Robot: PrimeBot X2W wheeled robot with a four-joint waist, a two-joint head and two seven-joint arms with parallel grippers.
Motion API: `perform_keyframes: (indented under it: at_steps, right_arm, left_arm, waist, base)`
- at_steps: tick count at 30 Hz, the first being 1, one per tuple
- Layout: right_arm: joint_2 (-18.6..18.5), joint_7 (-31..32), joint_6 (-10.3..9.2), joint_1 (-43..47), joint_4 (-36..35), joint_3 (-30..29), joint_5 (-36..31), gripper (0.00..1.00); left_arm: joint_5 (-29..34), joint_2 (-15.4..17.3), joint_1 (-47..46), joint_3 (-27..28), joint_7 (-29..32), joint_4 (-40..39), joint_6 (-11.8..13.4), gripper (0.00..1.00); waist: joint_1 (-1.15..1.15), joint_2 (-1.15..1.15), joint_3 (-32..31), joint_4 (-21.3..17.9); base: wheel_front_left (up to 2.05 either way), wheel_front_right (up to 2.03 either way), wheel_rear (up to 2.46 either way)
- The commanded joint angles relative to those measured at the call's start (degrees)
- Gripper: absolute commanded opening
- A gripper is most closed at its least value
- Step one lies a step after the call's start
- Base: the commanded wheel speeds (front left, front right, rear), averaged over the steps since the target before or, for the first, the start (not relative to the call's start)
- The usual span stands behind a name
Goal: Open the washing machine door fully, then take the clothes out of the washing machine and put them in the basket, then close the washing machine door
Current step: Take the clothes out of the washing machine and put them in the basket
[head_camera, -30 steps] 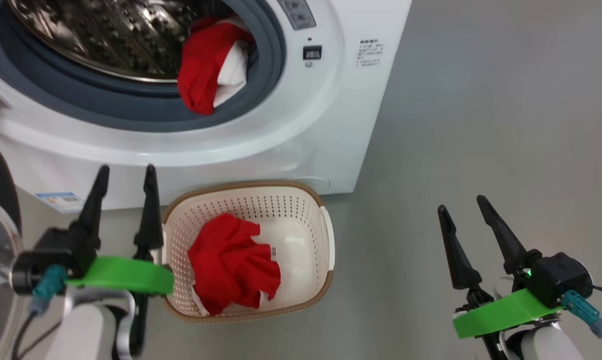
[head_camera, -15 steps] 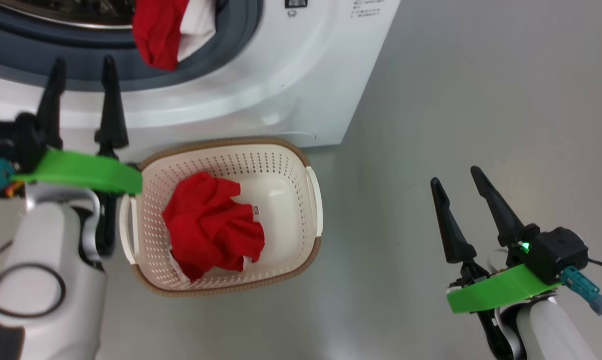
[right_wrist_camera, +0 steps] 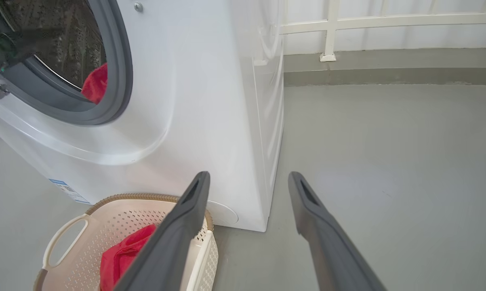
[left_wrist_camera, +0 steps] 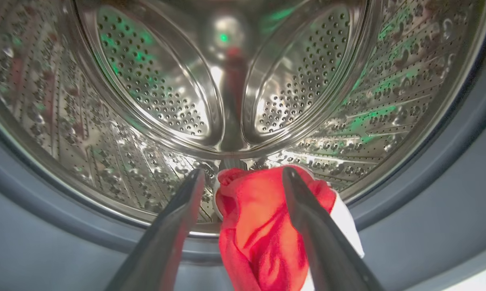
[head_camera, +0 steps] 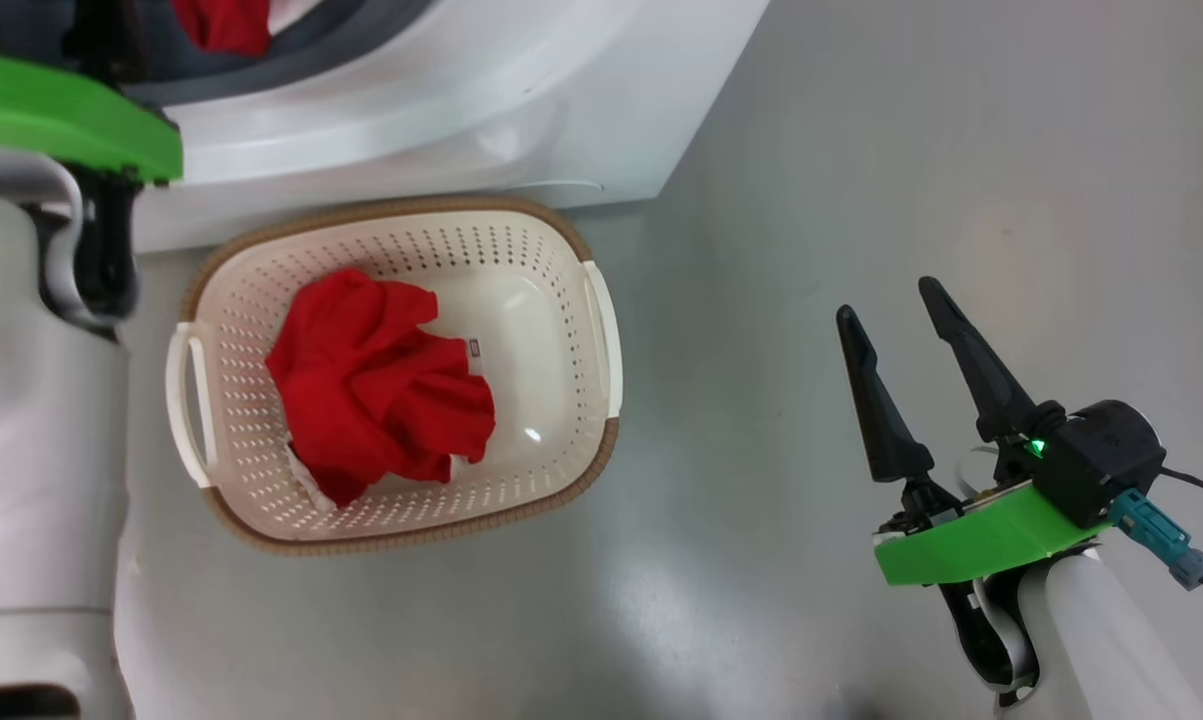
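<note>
Left pincer first: gaping wide, gripping nothing, aimed into the perforated steel drum. Dead ahead and a touch low, framed between the fingers: crumpled red-and-white soft garment, spilling over the grey rubber ring, long axis hanging downward. Touching or not, hard to tell. Nearer arm by far: left. Right pincer open too, empty, well apart above the floor. Counting now: two garments, one at the white washing machine mouth, second red garment bunched in the single cream perforated plastic basket.
</note>
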Motion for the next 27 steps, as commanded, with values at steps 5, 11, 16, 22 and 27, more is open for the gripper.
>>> perform_keyframes:
  at_steps: [5,11,16,22,27]
  right_arm:
    - [-0.16,-0.36,0.28,-0.84,-0.4,0.75,0.14,1.0]
    - [-0.16,-0.36,0.28,-1.65,1.03,0.48,0.34,1.0]
    - [-0.16,-0.36,0.28,-2.08,2.11,1.02,0.68,1.0]
    - [-0.16,-0.36,0.28,-2.52,2.78,1.0,1.0,1.0]
    - [-0.16,-0.36,0.28,-2.81,2.99,1.62,1.63,1.0]
  left_arm:
    - [-1.56,3.91,-5.57,-0.7,4.86,5.04,-1.68,1.0]
    - [-3.51,6.21,-11.22,-2.93,11.25,9.92,-2.25,1.0]
    - [-6.65,6.95,-14.14,-6.96,19.78,11.31,-2.32,1.0]
    - [-10.98,8.99,-14.57,-12.18,28.79,10.53,-2.34,1.0]
    - [-9.94,11.77,-14.75,-15.16,29.05,12.39,-2.34,1.0]
  waist:
    - [0.0,0.0,2.85,-1.77]
    - [0.0,0.0,3.65,-2.71]
    - [0.0,0.0,3.63,-3.62]
    - [0.0,0.0,3.63,-4.8]
    - [0.0,0.0,3.58,-6.34]
  base:
    - [0.0,0.0,0.0]
    - [0.0,0.0,0.0]
    - [0.0,0.0,0.0]
    - [0.0,0.0,0.0]
    - [0.0,0.0,0.0]
